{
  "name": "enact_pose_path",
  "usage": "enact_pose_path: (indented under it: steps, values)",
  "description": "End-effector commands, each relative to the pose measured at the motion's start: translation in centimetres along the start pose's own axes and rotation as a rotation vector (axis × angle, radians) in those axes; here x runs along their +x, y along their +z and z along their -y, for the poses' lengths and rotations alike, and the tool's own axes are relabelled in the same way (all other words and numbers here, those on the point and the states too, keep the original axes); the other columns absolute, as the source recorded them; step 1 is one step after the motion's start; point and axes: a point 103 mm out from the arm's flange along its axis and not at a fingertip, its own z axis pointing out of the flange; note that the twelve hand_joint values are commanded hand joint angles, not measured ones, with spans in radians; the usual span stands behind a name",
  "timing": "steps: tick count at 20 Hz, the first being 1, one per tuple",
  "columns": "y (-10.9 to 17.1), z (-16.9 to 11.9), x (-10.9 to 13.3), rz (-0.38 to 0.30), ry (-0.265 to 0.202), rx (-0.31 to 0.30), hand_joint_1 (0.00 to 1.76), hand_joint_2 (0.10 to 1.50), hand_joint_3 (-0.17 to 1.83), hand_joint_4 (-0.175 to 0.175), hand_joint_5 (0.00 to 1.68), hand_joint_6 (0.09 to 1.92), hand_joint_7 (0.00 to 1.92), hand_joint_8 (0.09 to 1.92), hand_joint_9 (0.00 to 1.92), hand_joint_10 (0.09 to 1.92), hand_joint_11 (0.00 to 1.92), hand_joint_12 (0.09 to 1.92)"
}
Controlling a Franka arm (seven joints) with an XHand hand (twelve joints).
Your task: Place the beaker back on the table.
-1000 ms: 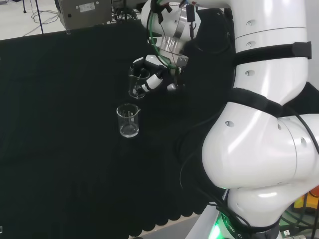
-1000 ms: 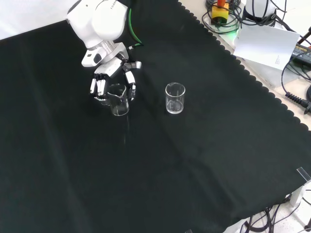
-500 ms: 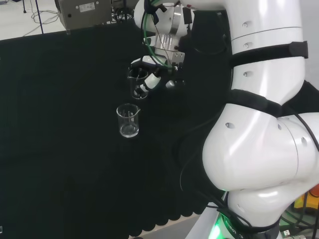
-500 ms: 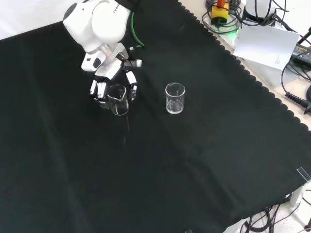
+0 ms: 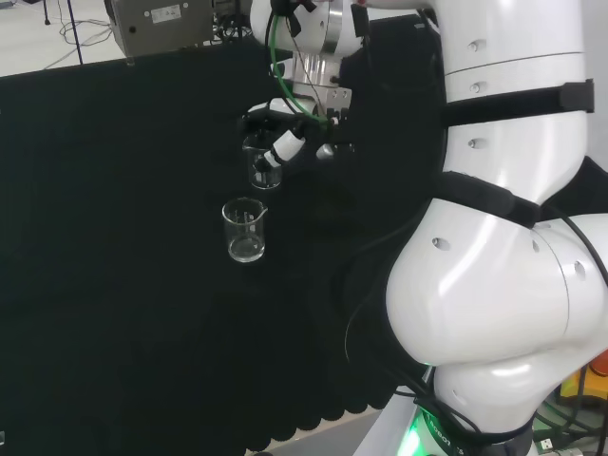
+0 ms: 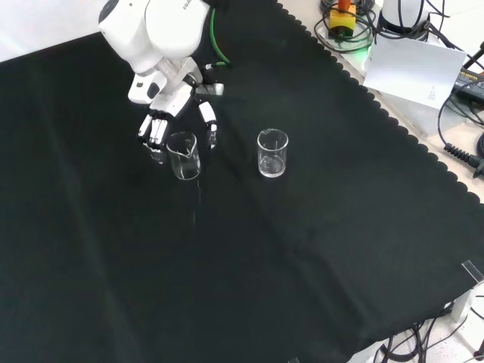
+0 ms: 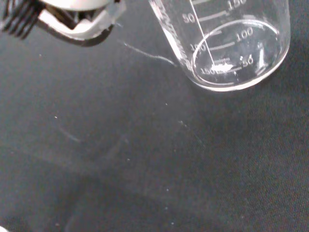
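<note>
In the front view, the black and white robot hand (image 6: 175, 104) sits in the upper left of the frame, hanging from the white arm link that enters from the top edge. Its fingers (image 6: 153, 130) are spread and relaxed, pointing down toward the cloth. One group stands just left of a small clear glass beaker (image 6: 184, 156) and another finger stands just right of its rim. None of them curls round the glass, and a dark gap shows on both sides, so the hand holds nothing.

The beaker stands upright on the black cloth-covered bench (image 6: 302, 249), slightly below the hand in the frame. To its right, near the middle of the upper half, a second clear glass beaker (image 6: 272, 153) stands upright on the cloth, well apart from the hand.

In the head view, the hand (image 5: 290, 133) is in the upper middle of the frame, left of the large white arm links. The first beaker (image 5: 261, 163) stands just below and left of the open fingers. The second beaker (image 5: 245, 229) stands lower in the frame, nearer the centre left.

The wrist view shows the base and printed scale of the first beaker (image 7: 231, 43) resting on the dark cloth, with a blurred part of the hand (image 7: 72, 19) apart from it.
</note>
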Motion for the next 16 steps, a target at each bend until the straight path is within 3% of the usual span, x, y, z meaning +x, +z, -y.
enact_pose_path:
  steps: [1,9,16]
  values:
    - [-4.2,4.5,2.8,0.040,0.017,-0.090,0.78,0.60,0.42,-0.071,0.37,0.28,0.14,0.73,0.62,0.09,0.10,1.48]
    - [-8.8,12.4,6.0,0.100,0.086,-0.190,0.77,0.62,0.39,-0.073,0.39,0.21,0.14,0.73,0.63,0.09,0.10,1.48]
    - [-10.7,17.3,7.7,0.120,0.134,-0.245,0.76,0.63,0.39,-0.075,0.40,0.20,0.15,0.73,0.63,0.09,0.11,1.47]
